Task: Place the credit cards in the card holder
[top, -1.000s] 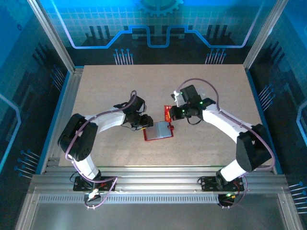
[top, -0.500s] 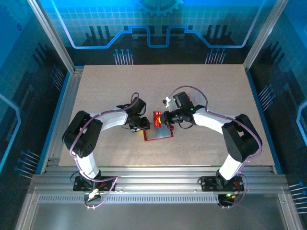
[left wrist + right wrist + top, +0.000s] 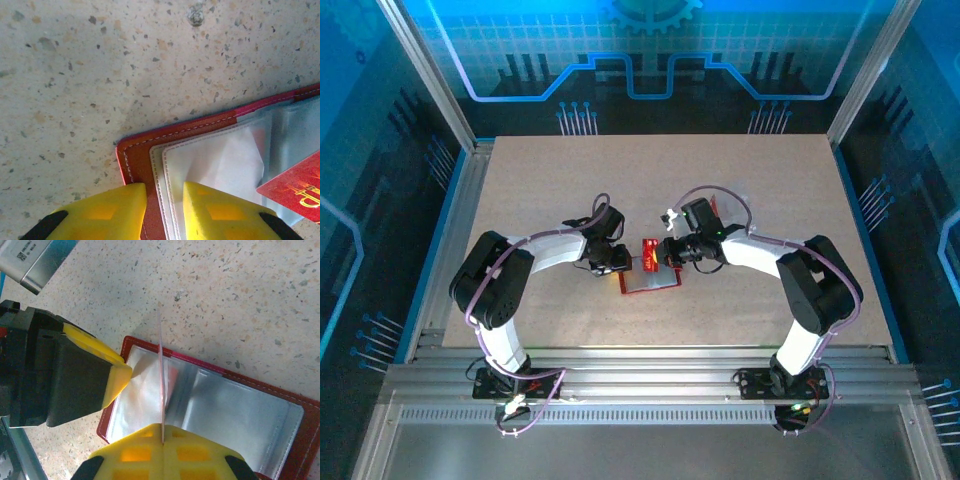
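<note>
Card holder is laid open mid-table between the arms, its left corner pinned by the left gripper, fingers set narrow with a slim gap, straddling the stitched border. A red credit card is clamped edge-on in the closed right gripper, its leading edge poised over the clear pocket — not yet inside. The card is best tilted flatter and slid into the pocket mouth while the holder is held down — too steep an angle is judged likely to buckle the pocket or shove the holder
</note>
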Tool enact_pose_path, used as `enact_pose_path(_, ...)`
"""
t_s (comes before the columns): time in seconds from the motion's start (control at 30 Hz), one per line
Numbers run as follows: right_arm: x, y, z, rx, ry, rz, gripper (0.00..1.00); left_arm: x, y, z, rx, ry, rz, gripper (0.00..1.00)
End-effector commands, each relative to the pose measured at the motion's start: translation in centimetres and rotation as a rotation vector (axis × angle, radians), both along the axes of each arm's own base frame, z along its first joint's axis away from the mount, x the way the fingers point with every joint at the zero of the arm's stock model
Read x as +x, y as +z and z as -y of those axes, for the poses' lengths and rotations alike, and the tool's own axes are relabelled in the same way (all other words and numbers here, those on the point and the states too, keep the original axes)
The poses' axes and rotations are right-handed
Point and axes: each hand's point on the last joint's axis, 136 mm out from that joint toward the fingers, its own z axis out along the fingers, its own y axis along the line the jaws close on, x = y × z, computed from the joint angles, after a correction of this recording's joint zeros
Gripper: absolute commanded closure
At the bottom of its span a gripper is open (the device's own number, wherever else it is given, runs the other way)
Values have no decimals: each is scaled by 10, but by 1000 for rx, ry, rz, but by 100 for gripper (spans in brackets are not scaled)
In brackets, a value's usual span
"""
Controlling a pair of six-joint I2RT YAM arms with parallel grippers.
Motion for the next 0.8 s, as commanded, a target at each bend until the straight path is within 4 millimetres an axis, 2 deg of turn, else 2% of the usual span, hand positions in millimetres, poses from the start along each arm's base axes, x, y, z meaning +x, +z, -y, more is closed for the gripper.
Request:
enact_pose_path(0.0, 4, -3, 3, -1, -20, -3, 100, -15, -25, -11, 71, -7, -48, 71)
enact_pose_path(0.4, 16, -1, 12, -12, -60, 13, 100, -17, -26, -10, 60, -3, -53, 72)
enact_pose_path(0.77, 16, 2, 1, 40, -34, -4, 100, -17, -26, -9, 53, -3, -57, 72)
